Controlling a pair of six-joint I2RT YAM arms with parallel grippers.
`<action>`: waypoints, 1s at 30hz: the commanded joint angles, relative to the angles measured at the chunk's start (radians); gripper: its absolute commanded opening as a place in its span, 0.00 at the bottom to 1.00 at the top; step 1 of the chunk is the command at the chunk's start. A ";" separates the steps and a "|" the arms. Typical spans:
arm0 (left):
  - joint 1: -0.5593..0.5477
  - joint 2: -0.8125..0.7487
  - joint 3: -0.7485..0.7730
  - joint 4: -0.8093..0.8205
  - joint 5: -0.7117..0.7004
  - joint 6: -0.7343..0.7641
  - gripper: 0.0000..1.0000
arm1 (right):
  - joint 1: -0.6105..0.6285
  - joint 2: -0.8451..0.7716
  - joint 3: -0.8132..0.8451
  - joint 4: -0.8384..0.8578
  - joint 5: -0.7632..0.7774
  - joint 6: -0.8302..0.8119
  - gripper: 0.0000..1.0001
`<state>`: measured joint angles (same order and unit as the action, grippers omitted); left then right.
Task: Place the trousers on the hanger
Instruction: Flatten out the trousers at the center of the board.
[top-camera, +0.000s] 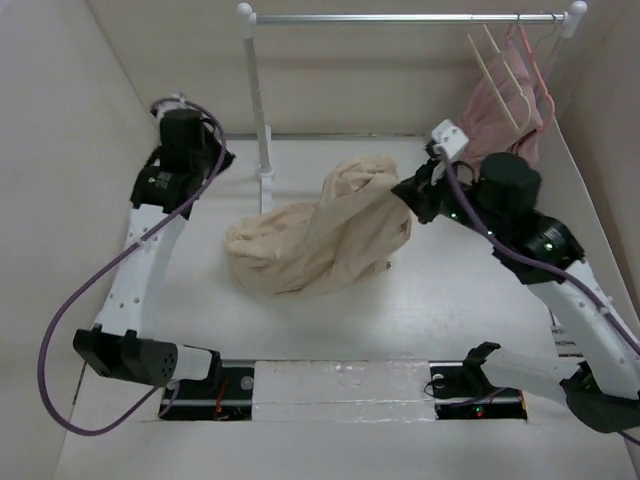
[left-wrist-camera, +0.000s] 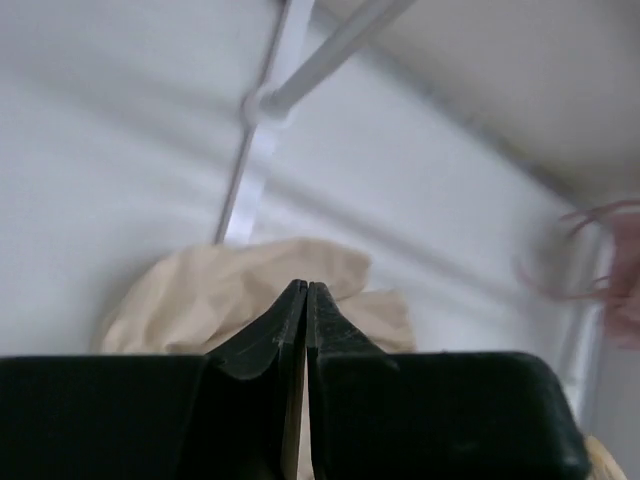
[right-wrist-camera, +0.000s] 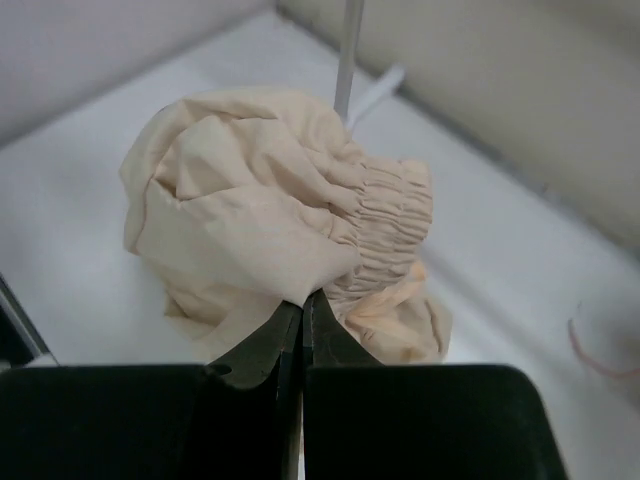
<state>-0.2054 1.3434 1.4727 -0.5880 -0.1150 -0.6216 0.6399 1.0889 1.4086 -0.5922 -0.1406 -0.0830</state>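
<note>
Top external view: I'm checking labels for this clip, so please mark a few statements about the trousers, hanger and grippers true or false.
1. The trousers lie crumpled on the table. True.
2. The trousers hang on the cream hanger. False: the hanger hangs from the rail without them.
3. The left gripper is open wide. False: it is shut, away from the trousers.
4. The right gripper is shut, with its tips at the trousers' edge. True.
</note>
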 joint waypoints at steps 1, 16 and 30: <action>0.049 -0.059 0.264 -0.082 -0.069 0.031 0.00 | -0.006 -0.070 0.148 -0.084 0.004 -0.052 0.00; 0.070 -0.108 -0.305 0.001 0.027 0.036 0.18 | -0.006 -0.552 -0.401 -0.537 0.352 0.433 0.02; 0.018 0.040 -0.537 0.240 0.227 0.062 0.67 | -0.016 -0.265 -0.456 -0.255 0.195 0.189 1.00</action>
<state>-0.1791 1.3693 0.9260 -0.4423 0.0055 -0.5777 0.6270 0.7105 0.9890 -1.0168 0.1600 0.1982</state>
